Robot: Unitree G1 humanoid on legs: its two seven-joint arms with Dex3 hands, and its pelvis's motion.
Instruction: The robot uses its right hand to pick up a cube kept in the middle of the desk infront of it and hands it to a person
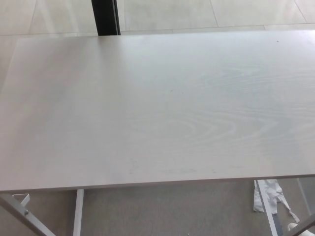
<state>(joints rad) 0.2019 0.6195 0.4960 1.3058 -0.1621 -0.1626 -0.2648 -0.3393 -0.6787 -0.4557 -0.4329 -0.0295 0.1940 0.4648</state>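
Nearest the camera, below the tabletop's front edge, the floor (167,211) is a grey-brown stretch. White metal legs (78,212) of the frame stand there at lower left, with a slanted brace (22,212) crossing the corner. At lower right another white leg (266,211) runs down, and beside it lies a crumpled white scrap (268,192), its nature too unclear to name.

Above that, the tabletop (157,108) fills most of the view. It is pale, whitish wood with a faint curved grain, clearest right of centre. A few small dark scuffs sit near the front edge, and a tiny dark speck lies near the far right corner. Light washes over the surface unevenly.

No cube shows anywhere in the view, so its place cannot be told. Neither robot hand shows either, so how far each is open, or what it holds, cannot be told.

Beyond the far edge lies a floor of large pale tiles (221,12) with thin joints. A dark upright post (105,17) stands just behind the far edge, left of centre.
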